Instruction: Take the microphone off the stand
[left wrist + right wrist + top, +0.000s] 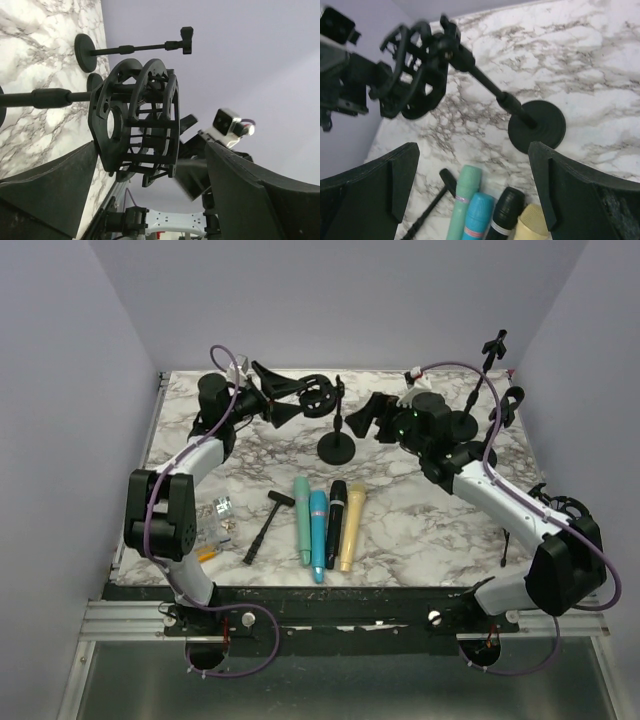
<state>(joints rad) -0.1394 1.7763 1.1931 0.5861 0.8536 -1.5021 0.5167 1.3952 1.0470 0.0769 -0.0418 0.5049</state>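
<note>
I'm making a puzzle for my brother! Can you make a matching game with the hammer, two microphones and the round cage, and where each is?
1 teal microphone
2 cream microphone
3 black hammer
4 shock mount

A atop the stand
B left end of microphone row
C beside the row, on its left
D right end of row

Pairs: 1-B, 2-D, 3-C, 4-A

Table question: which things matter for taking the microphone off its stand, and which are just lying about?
In the job: the stand, its cage holder (looks empty), the open left pincer facing it.

Lying about: four microphones in a row (one may have come off the stand; I cannot tell), black tool, clear packet, spare stand at the back right.
</note>
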